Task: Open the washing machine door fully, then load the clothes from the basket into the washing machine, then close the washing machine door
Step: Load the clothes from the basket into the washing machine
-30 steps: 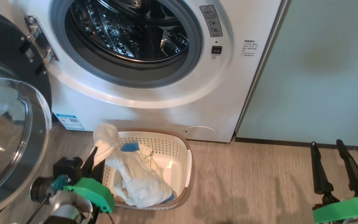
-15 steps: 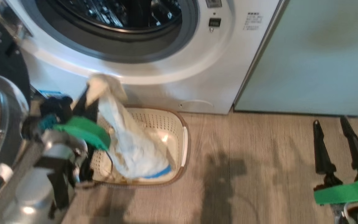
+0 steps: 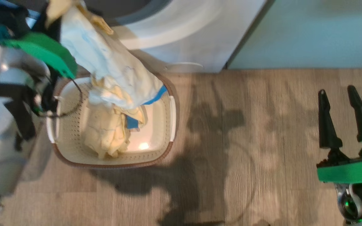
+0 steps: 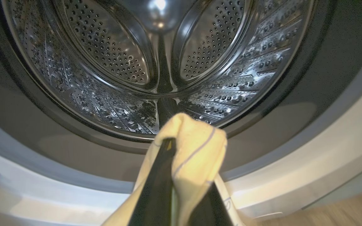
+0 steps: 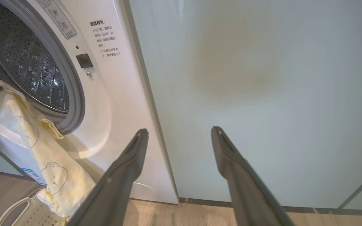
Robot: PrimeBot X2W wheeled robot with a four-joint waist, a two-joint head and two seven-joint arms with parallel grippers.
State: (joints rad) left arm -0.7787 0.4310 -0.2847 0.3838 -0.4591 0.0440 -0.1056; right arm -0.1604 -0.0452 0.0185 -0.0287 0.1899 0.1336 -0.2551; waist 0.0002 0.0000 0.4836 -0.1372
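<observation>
Two tools: left tool [image 4: 171, 146], up at the washing machine [image 4: 294, 169], clamps clothes [image 4: 196, 147]; right tool [image 5: 179, 129] spread.

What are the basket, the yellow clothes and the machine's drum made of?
The basket looks like matte cream plastic, moulded with rows of holes. The clothes seem soft cloth, perhaps cotton: they drape and crease. The drum looks like polished steel, mirror-bright and perforated.
</observation>
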